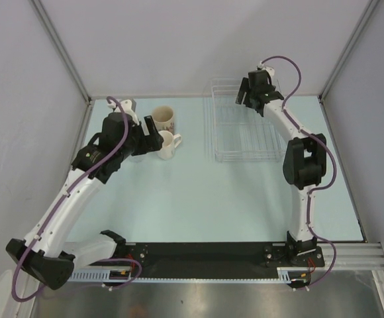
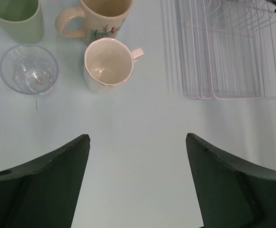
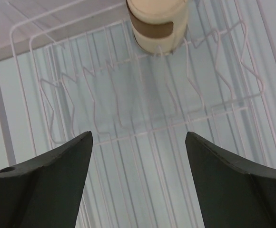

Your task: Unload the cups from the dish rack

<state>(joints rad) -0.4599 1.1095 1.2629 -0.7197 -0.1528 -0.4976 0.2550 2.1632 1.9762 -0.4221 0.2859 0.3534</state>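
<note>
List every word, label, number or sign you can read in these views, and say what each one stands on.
No readable text in any view.
On the cream mug: a dark print with a red spot, seemingly small plants; no letters can be made out.
On the tan cup: a plain brown band, no writing visible.

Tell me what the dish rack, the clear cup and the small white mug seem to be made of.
Dish rack: thin metal wire, likely white-coated; smooth, even rods. Clear cup: transparent plastic or glass, the table shows through; which one, I cannot tell. Small white mug: glazed ceramic by its glossy cream wall and thick rim.
</note>
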